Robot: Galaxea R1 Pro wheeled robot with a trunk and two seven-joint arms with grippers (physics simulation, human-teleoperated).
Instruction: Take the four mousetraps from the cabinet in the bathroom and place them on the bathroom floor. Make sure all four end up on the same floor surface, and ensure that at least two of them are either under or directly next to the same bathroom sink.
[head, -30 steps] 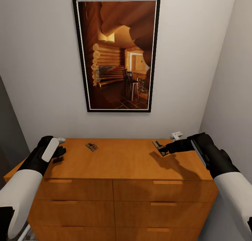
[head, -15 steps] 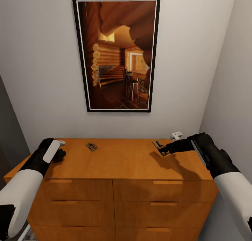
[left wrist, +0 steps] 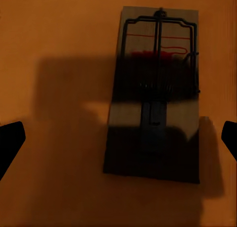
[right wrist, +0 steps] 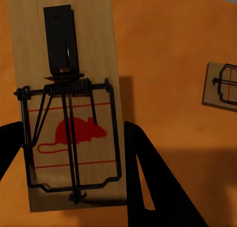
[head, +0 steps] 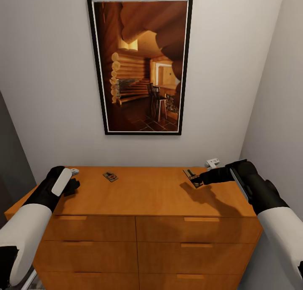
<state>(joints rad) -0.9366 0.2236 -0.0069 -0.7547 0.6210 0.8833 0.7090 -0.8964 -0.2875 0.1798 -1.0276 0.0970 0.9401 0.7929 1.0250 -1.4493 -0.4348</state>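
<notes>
The cabinet stands against the wall under me. One mousetrap lies flat on its top, left of the middle. My right gripper is shut on a second mousetrap, held just above the top's right part; in the right wrist view this mousetrap sits between the dark fingers, and another mousetrap lies further off. My left gripper hangs open over the top's far left end. A mousetrap lies flat between its wide-apart fingertips.
A large framed picture hangs on the pale wall behind the cabinet. Walls close in on both sides. Small pale objects rest at the back left and back right of the top. Drawer fronts with slim handles face me.
My left gripper has shifted slightly over the cabinet's left end. The right arm and its mousetrap have not moved.
</notes>
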